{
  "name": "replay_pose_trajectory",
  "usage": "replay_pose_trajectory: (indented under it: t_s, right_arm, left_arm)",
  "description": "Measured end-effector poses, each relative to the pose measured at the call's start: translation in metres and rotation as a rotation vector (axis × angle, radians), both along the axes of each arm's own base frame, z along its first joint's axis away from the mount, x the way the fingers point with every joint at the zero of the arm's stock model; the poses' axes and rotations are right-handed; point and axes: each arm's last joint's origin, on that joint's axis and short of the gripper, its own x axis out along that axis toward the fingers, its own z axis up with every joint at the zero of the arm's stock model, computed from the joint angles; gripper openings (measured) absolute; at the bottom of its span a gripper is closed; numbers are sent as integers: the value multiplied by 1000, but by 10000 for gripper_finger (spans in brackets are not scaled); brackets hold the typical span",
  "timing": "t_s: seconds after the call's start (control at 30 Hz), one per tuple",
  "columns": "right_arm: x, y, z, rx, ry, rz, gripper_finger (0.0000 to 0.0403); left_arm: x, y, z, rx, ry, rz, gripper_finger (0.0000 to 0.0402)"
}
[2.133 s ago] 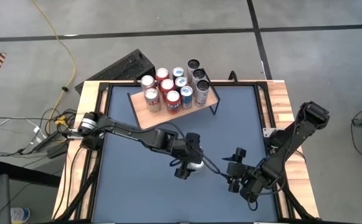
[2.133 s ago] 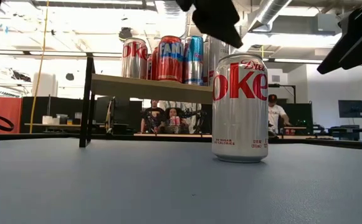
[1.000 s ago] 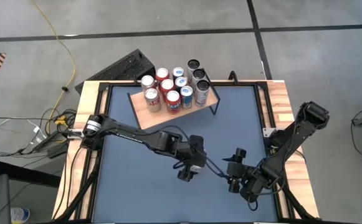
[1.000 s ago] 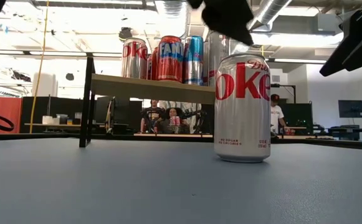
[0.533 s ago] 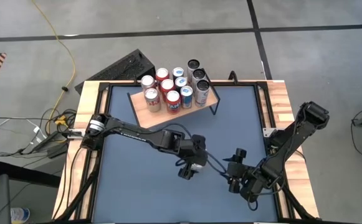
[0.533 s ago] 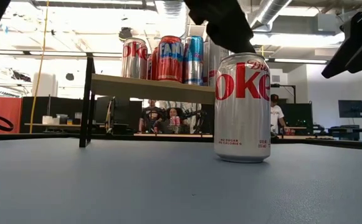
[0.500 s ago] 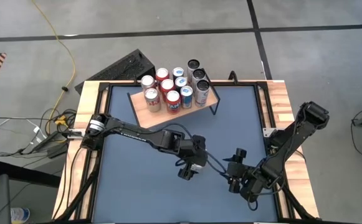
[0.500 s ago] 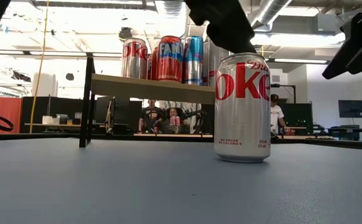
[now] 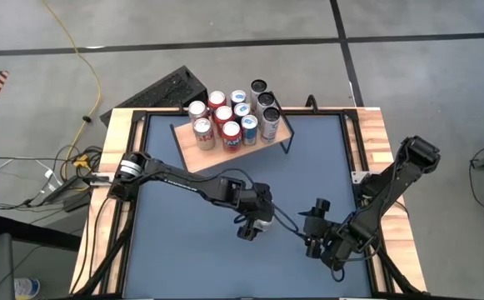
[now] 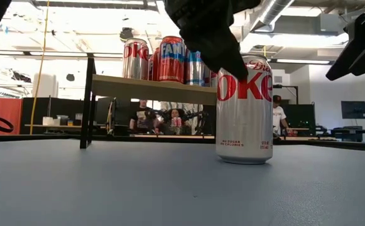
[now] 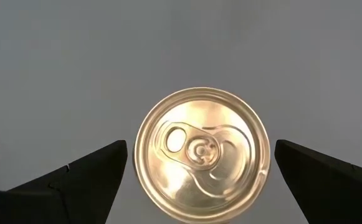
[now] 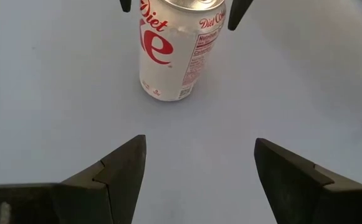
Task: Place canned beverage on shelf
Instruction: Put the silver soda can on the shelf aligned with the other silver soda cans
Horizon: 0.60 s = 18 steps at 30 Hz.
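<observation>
**Left fingers straddle the upright can from above**

The silver aluminium Diet Coke can [image 11: 202, 154] stands upright on the blue-grey bench [image 9: 183, 242], just right of centre in the low view. The left gripper [image 11: 200, 177] hangs directly over it, fingers spread wide either side of the lid without touching, so a straight descent should seat them. The right gripper [image 12: 199, 171], fingers also apart, waits nearby, lower right in the high view. Farther off, upper centre, the light wooden shelf [image 9: 193, 151] on black legs carries other cans.

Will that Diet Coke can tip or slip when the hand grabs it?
The Diet Coke can stands tall on a narrow base, so a sideways nudge might tip it. Its smooth metal probably slips. The left hand straddles it evenly, which should help.
</observation>
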Motion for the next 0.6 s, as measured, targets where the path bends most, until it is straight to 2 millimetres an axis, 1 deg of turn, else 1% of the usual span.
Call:
replay_pose_trajectory:
  t_s: [0.13, 0.23, 0.43, 0.6]
  right_arm:
    - [0, 0, 0, 0, 0, 0, 292]
    - [0, 0, 0, 0, 0, 0, 292]
    - [0, 0, 0, 8, -4, -6, 292]
    - [0, 0, 0, 8, -4, -6, 292]
  left_arm:
    - [1, 0, 1, -1, -21, -5, 383]
    - [2, 0, 2, -27, -23, -14, 358]
    - [0, 2, -5, -38, 5, 10, 306]
    - [-1, -2, -4, -41, 0, 45, 296]
